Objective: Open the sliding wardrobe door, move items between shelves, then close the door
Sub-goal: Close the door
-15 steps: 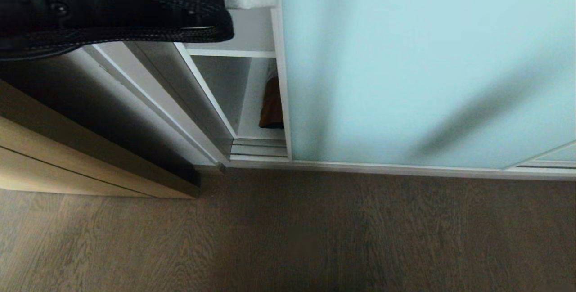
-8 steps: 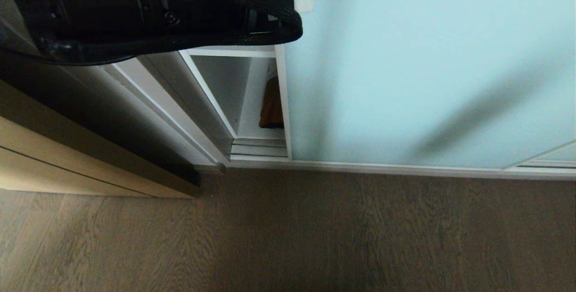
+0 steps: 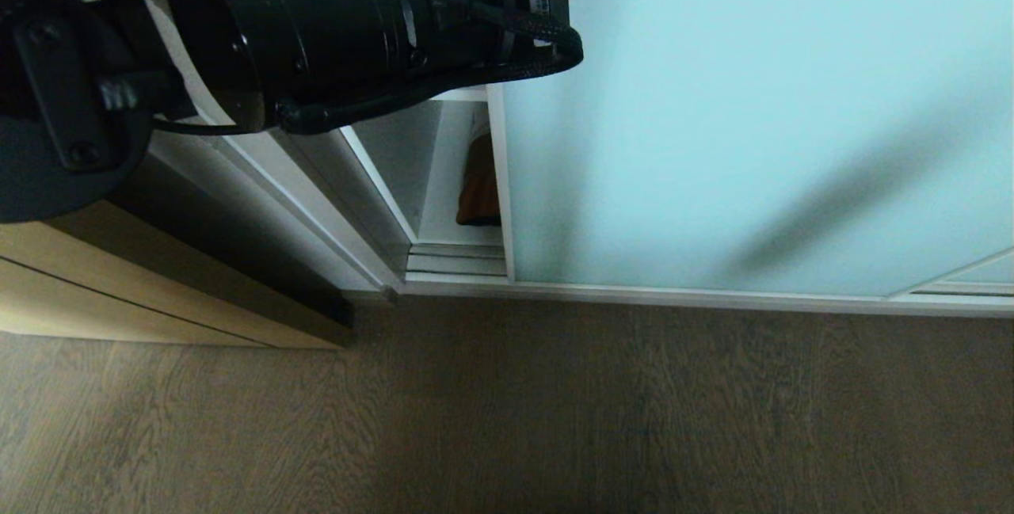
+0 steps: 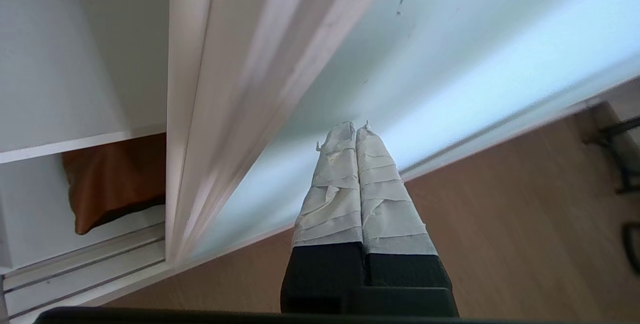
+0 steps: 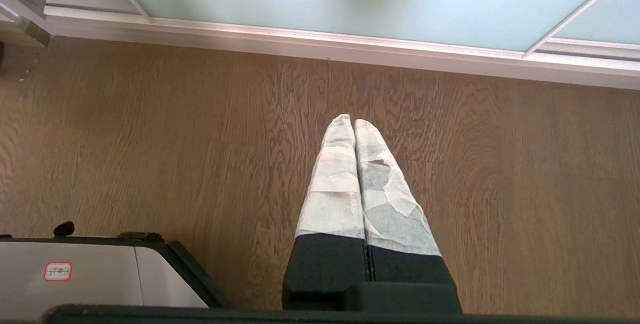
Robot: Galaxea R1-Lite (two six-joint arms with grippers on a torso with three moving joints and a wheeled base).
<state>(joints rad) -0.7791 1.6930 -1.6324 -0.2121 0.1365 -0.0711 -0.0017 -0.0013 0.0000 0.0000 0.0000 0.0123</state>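
Left pincer (image 4: 355,129), fingers pressed together, points its tips at the sliding wardrobe door (image 4: 450,54) beside the frame.

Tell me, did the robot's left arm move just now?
Yes. The left arm has swung rightward, now overlapping the door edge and hiding the upper shelf.

I see only a narrow gap beside the sliding wardrobe door (image 3: 752,118); its frame edge (image 4: 210,129) blocks entry, and the cushion (image 4: 115,179) sits on the bottom shelf (image 3: 444,221) behind it.
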